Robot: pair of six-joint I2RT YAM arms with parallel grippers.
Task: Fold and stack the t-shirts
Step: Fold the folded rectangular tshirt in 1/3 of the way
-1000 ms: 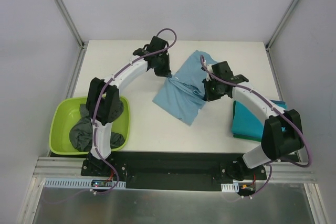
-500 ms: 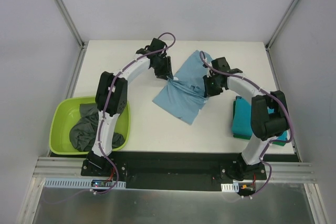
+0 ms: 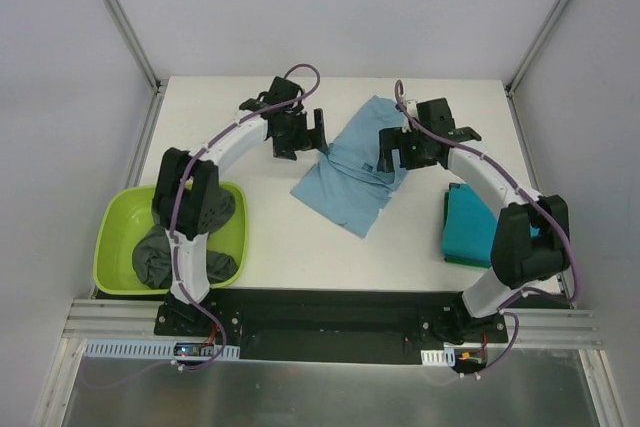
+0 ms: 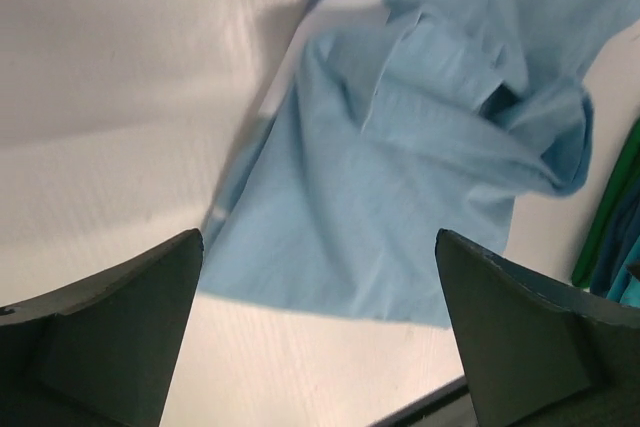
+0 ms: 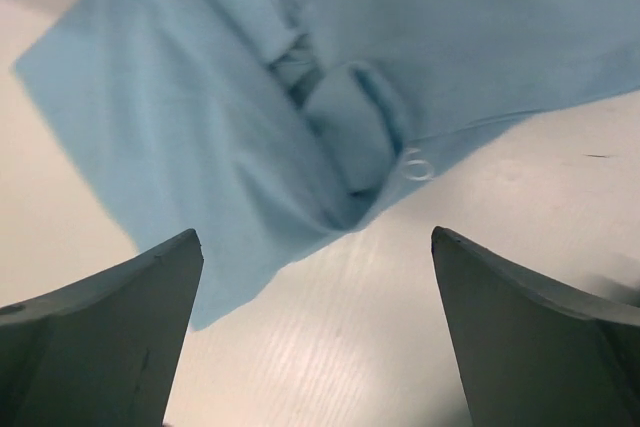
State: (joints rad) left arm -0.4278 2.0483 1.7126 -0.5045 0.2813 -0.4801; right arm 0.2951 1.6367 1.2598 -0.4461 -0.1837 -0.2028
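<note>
A light blue t-shirt (image 3: 348, 175) lies loosely rumpled on the white table (image 3: 250, 87), with a fold bunched up in its middle. My left gripper (image 3: 320, 134) hovers at its left edge, open and empty. My right gripper (image 3: 388, 154) is at its right edge, also open and empty. In the left wrist view the blue t-shirt (image 4: 420, 197) lies beyond the open gripper (image 4: 320, 347). In the right wrist view the t-shirt (image 5: 230, 97) shows a small white printed ring (image 5: 415, 164) ahead of the open gripper (image 5: 315, 337). A folded teal t-shirt (image 3: 472, 227) rests at the right.
A lime-green tub (image 3: 112, 247) at the near left holds dark grey t-shirts (image 3: 175, 252). The left arm's lower link reaches over the tub. The teal cloth's edge (image 4: 618, 232) shows at the right of the left wrist view. Metal frame posts rise at the table's back corners.
Both grippers went from shut to open and let go of the light blue t-shirt. They drew back slightly outward from it, and the shirt now lies on the table.
</note>
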